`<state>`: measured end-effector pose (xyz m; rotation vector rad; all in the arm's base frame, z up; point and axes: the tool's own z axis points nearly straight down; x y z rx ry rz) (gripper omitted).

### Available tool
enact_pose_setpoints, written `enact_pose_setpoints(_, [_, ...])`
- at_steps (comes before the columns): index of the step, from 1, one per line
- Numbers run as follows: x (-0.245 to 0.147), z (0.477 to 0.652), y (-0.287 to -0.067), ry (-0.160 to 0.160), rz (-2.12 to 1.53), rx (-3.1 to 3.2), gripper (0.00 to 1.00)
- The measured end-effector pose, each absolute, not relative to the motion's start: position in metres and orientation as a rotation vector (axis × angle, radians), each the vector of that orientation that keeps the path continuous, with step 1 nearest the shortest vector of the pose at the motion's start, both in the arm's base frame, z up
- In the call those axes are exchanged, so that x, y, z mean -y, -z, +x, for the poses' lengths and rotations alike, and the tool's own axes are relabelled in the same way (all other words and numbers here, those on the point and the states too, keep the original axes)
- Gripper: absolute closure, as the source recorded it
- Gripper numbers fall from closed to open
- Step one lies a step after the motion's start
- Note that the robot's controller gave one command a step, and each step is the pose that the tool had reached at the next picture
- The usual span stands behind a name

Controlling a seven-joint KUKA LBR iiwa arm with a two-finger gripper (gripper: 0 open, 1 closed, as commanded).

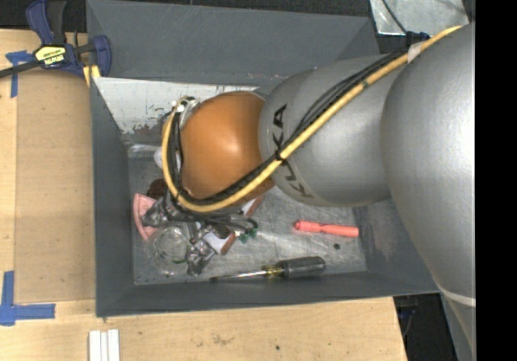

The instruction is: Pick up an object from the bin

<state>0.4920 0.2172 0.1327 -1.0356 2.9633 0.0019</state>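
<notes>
The silver arm (339,141), its wrist capped by a smooth orange dome (218,141), slants down into the grey metal bin (113,190). The gripper (192,245) sits just left of the black-handled screwdriver (279,269), over a clear rounded piece (168,248) and a pink scrap (144,212). Whether it is open or grips anything cannot be told. A slim red tool (325,228) lies just above the screwdriver's handle.

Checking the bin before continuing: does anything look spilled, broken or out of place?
Nothing stands out. A black-handled screwdriver and a red tool lie flat on the bin floor; a heap of small things sits at its left.
</notes>
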Motion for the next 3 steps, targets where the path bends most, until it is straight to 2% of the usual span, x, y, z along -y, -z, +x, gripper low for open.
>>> enact_pose_setpoints(1, [-0.211,0.494,-0.078,-0.001,-1.598,-2.697,1.00])
enact_pose_setpoints(2, [-0.211,0.494,-0.078,-0.001,-1.597,-2.698,1.00])
enact_pose_setpoints(3, [-0.212,0.495,-0.115,-0.003,-1.640,-2.684,1.00])
